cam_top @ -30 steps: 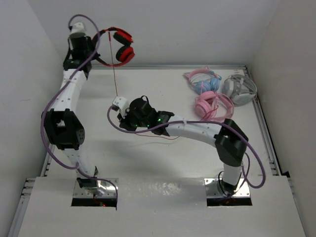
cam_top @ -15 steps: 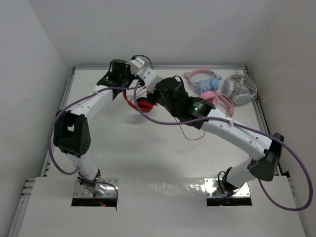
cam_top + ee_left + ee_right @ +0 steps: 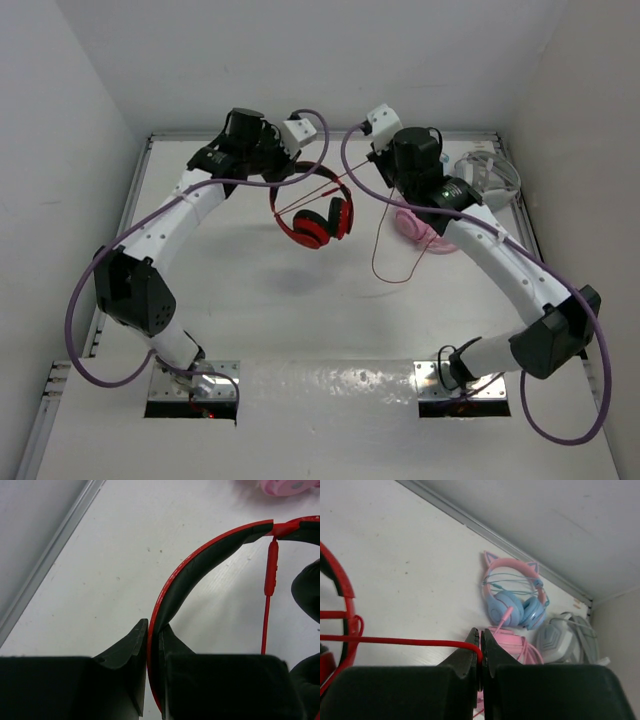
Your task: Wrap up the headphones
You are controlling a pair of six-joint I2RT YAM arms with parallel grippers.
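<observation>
The red headphones hang in the air over the back middle of the table. My left gripper is shut on their black-and-red headband; in the left wrist view the jaws pinch the band edge-on. The thin red cable runs taut from the headphones to my right gripper, which is shut on it. Below that gripper the cable hangs down and its end loops on the table. In the right wrist view the cable enters the closed gripper from the left. An inline remote sits on the cable.
Pink-and-blue cat-ear headphones, pink headphones and grey-white headphones lie at the back right, under and beside my right arm. A raised rim borders the table; white walls stand close on three sides.
My left arm lowered the headphones from high at the back left toward the middle. My right arm swung from mid-table to the back right, drawing the cable taut.
</observation>
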